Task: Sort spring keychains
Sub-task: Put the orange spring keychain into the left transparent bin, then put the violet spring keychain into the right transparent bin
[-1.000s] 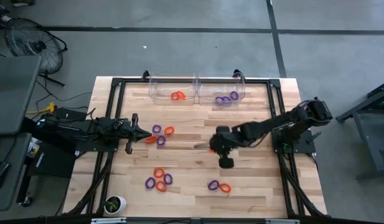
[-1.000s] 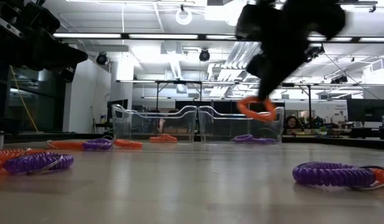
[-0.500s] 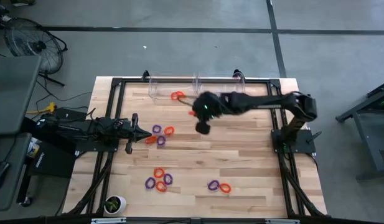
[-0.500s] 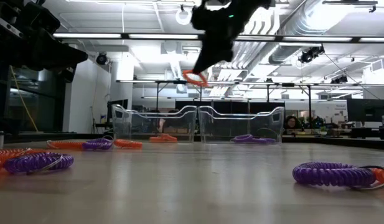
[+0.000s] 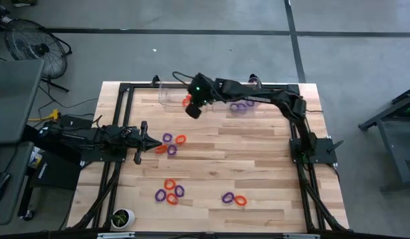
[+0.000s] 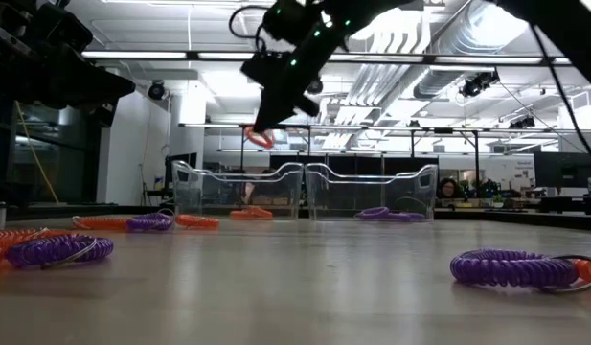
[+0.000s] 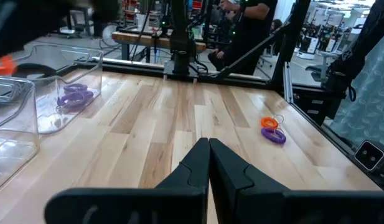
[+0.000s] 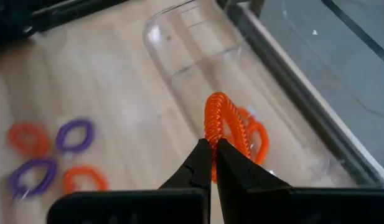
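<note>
High view, upper middle of frame: right tool (image 5: 189, 101) pinched tight on an orange spring keychain (image 8: 221, 127), held over the left clear bin (image 5: 169, 99) for dropping with other orange ones; left tool (image 5: 159, 146) closed, idle.

In the high view the right arm (image 5: 258, 98) covers part of the right clear bin (image 5: 248, 99), but the purple coils (image 5: 239, 107) inside can still be seen. In the low view, at 3 o'clock, an orange keychain (image 6: 590, 269) is cut by the picture's edge behind a purple one (image 6: 511, 267).
</note>
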